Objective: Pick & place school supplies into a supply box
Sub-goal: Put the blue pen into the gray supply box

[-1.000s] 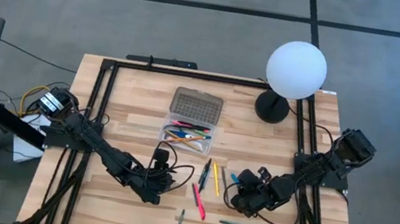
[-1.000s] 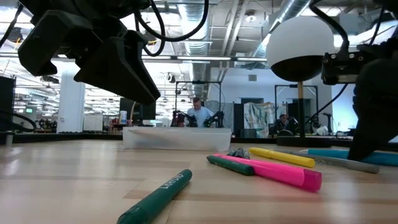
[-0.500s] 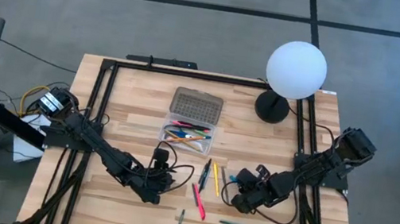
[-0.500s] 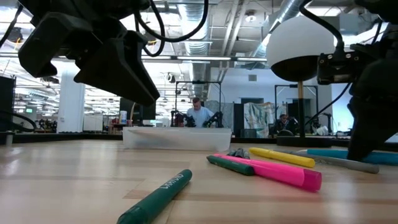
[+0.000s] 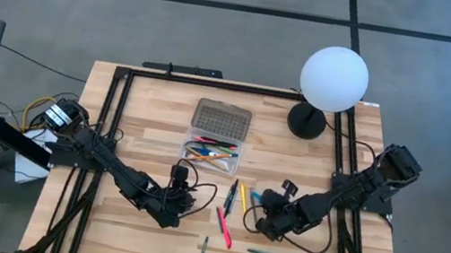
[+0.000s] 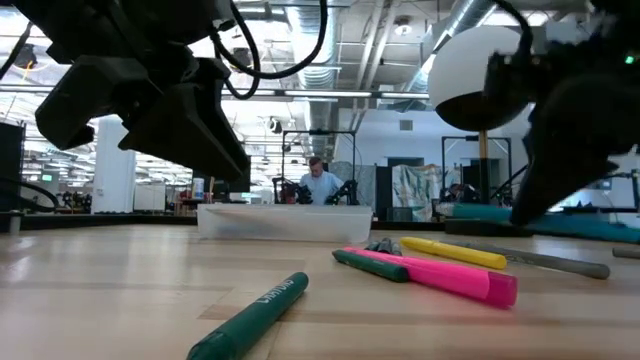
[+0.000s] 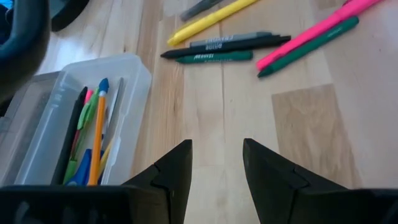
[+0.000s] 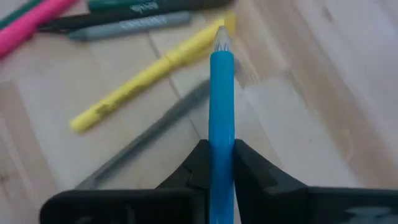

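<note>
The supply box lies open at the table's middle with several pens inside, its dotted lid laid back toward the far edge. Loose supplies lie near it: a yellow marker, a grey pen, a pink marker, a green pen and dark pens. My right gripper is shut on a blue pen above the yellow marker. My left gripper stands open just near of the box, with nothing between its fingers. My right gripper pinches the blue pen's barrel between its two fingers, slanting down from the table's right. The pen runs forward out of the gap, its pale tip leading. The pen hangs almost level, clear of the table.
A lamp with a white globe on a dark base stands at the far right. A black frame runs round the tabletop. A teal pen lies near the front edge. People and benches show in the room behind.
My right gripper has risen and shifted a little toward the table's left, rolling its wrist. The blue pen, which lay on the table at the right, now hangs clear of it. My left gripper has kept still.
</note>
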